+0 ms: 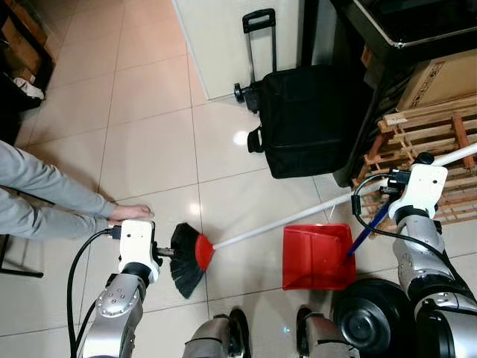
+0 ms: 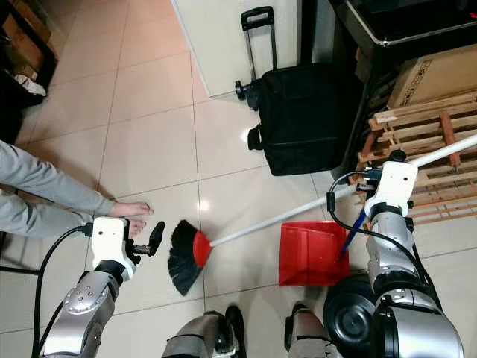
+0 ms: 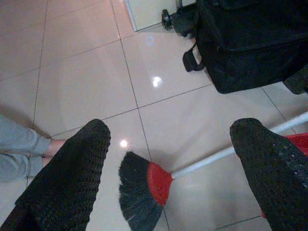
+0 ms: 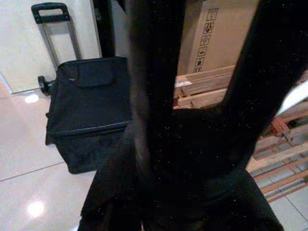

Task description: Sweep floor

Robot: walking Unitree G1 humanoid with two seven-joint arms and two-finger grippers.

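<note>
A broom lies on the tiled floor, its black bristles and red head (image 1: 190, 257) close to my feet. Its white handle (image 1: 298, 216) slants up to the right past my right wrist. My left gripper (image 1: 168, 253) is high above the bristles, its fingers (image 3: 72, 168) spread open around nothing, with the broom head (image 3: 147, 187) on the floor beyond them. A red dustpan (image 1: 317, 257) rests on the floor to the right. Its blue handle (image 1: 370, 227) rises into my right gripper (image 1: 389, 188), which looks shut on it.
A person's bare feet below grey trousers rest on the floor just ahead of my left gripper. A black wheeled suitcase (image 1: 313, 119) stands ahead. Wooden pallets (image 1: 436, 134) and a cardboard box (image 1: 440, 78) crowd the right side. Open tile stretches ahead on the left.
</note>
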